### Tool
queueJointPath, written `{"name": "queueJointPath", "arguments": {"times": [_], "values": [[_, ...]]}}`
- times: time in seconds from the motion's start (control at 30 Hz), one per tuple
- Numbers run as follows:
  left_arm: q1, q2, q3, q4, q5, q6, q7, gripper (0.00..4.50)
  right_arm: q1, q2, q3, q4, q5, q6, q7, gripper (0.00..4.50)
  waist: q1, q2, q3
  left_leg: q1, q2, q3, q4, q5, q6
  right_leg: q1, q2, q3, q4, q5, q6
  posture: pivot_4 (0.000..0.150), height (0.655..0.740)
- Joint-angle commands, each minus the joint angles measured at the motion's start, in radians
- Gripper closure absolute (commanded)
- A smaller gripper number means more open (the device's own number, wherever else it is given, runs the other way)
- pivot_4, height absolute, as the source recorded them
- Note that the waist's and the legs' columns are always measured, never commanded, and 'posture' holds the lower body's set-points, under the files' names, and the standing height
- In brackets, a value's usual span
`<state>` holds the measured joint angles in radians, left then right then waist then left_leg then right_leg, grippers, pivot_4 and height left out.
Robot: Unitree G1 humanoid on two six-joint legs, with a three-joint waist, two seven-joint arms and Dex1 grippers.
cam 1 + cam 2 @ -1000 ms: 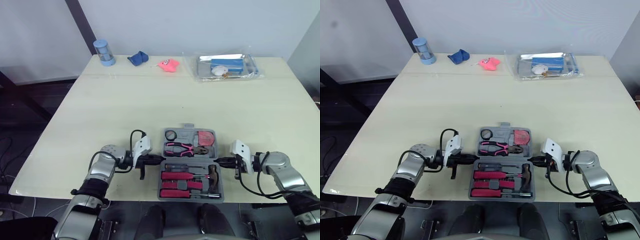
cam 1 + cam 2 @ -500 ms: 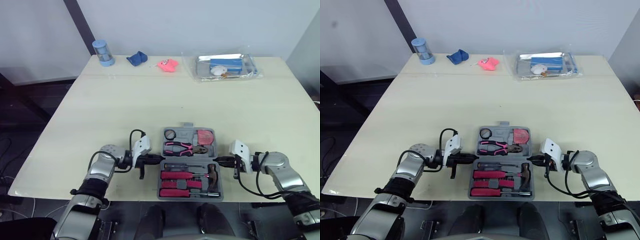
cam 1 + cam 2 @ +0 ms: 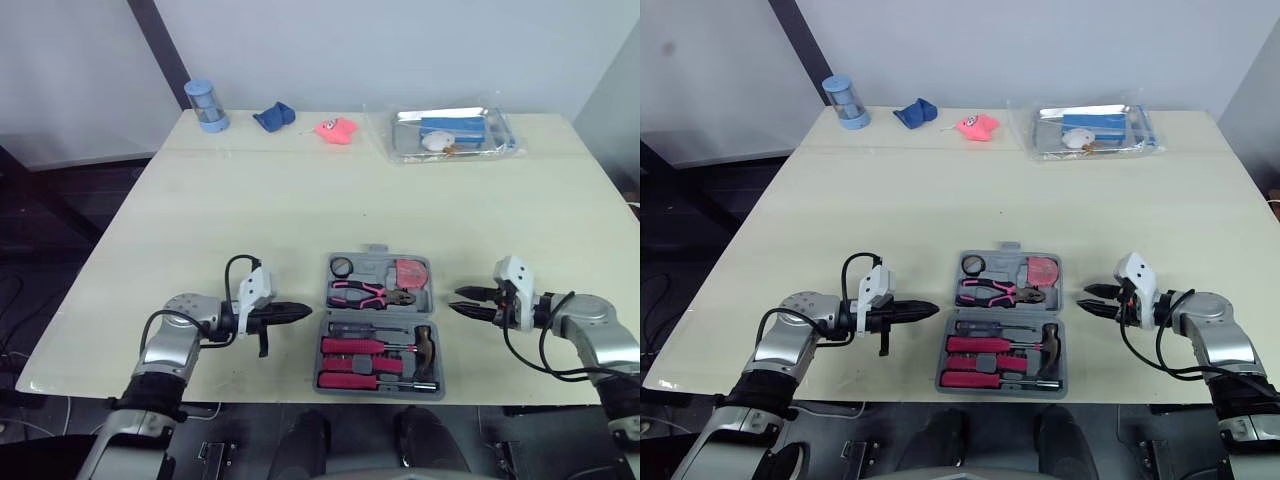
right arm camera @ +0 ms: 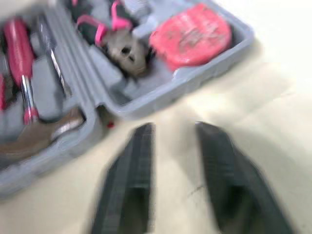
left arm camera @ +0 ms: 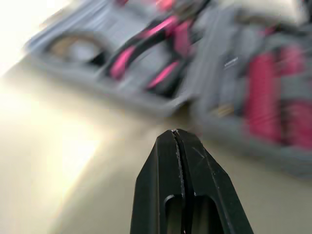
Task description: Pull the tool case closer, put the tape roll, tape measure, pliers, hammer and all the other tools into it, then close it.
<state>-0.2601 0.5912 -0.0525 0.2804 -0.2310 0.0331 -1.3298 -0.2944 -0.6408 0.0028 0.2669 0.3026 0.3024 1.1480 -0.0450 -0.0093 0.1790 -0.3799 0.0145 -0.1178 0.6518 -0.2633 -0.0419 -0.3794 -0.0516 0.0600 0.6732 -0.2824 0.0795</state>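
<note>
The grey tool case (image 3: 379,330) lies open near the table's front edge. Its far half holds the tape roll (image 3: 342,268), pink-handled pliers (image 3: 368,294) and red tape measure (image 3: 410,273). The near half holds red-handled tools (image 3: 363,348) and the hammer (image 3: 427,345). My left gripper (image 3: 305,311) is shut and empty, a short way left of the case, pointing at it. My right gripper (image 3: 459,300) is open and empty, a little right of the case. The right wrist view shows the tape measure (image 4: 190,36) and hammer head (image 4: 44,136) close ahead of the fingers (image 4: 127,180).
At the table's far edge stand a blue cylinder (image 3: 207,105), a blue cloth (image 3: 273,117), a pink toy (image 3: 337,129) and a metal tray in clear plastic (image 3: 452,133). The table front edge (image 3: 250,380) runs just below both arms.
Both grippers have drawn away sideways from the case's edges, left one leftward, right one rightward. The right gripper has opened. The case stays put.
</note>
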Motion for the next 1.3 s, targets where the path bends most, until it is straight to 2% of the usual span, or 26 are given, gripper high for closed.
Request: {"name": "queueJointPath", "arguments": {"times": [0.03,0.1,0.13,0.33,0.6,0.83,0.97,1.3], "values": [[0.044,0.011,-0.022,-0.208,-0.09,0.09,-0.03,4.5,-0.077,0.006,-0.046,0.008,0.079,0.168,-0.024,1.34,0.001,0.001,0.0,0.0,0.0,0.0,0.0,0.0,0.0,0.0,0.0,0.0,0.0,0.0,0.0,0.15,0.74],[0.065,0.011,-0.052,-0.273,-0.098,0.126,-0.028,4.5,-0.121,0.027,-0.048,0.029,0.109,0.272,-0.044,0.36,0.001,0.001,0.0,0.0,0.0,0.0,0.0,0.0,0.0,0.0,0.0,0.0,0.0,0.0,0.0,0.15,0.74],[0.071,0.01,-0.07,-0.297,-0.1,0.138,-0.031,4.5,-0.144,0.04,-0.05,0.044,0.126,0.323,-0.052,0.17,0.001,0.001,0.0,0.0,0.0,0.0,0.0,0.0,0.0,0.0,0.0,0.0,0.0,0.0,0.0,0.15,0.74],[0.108,0.015,-0.213,-0.343,-0.002,0.1,-0.018,4.5,-0.321,0.094,-0.008,0.283,0.1,0.473,-0.068,0.17,0.001,0.001,0.001,0.0,0.0,0.001,-0.001,0.0,0.0,0.0,0.0,0.001,-0.001,0.0,0.0,0.15,0.74],[0.106,0.027,-0.303,-0.245,0.141,-0.009,0.039,4.5,-0.479,0.166,0.059,0.504,0.025,0.442,-0.013,0.17,-0.004,0.002,0.0,0.001,0.0,0.001,-0.001,0.0,0.0,0.0,0.0,0.001,-0.001,0.0,0.0,0.15,0.74],[0.08,0.027,-0.321,-0.159,0.185,-0.08,0.063,4.5,-0.542,0.224,0.065,0.581,-0.004,0.404,0.024,0.17,-0.016,0.005,-0.001,0.001,0.0,0.001,-0.001,0.0,0.0,0.0,0.0,0.001,0.0,0.0,0.0,0.15,0.74],[0.085,0.029,-0.322,-0.147,0.184,-0.097,0.065,4.5,-0.548,0.244,0.018,0.603,0.038,0.417,0.075,0.17,-0.021,0.006,-0.002,0.001,0.0,0.001,-0.001,0.0,0.0,0.0,0.0,0.001,0.0,0.0,0.0,0.15,0.74],[0.092,0.029,-0.307,-0.151,0.164,-0.099,0.068,4.5,-0.516,0.24,-0.048,0.527,0.116,0.446,0.229,0.17,-0.024,0.008,-0.003,0.001,0.0,0.001,-0.001,0.0,0.0,0.0,0.0,0.001,0.001,0.0,0.0,0.15,0.74]]}}
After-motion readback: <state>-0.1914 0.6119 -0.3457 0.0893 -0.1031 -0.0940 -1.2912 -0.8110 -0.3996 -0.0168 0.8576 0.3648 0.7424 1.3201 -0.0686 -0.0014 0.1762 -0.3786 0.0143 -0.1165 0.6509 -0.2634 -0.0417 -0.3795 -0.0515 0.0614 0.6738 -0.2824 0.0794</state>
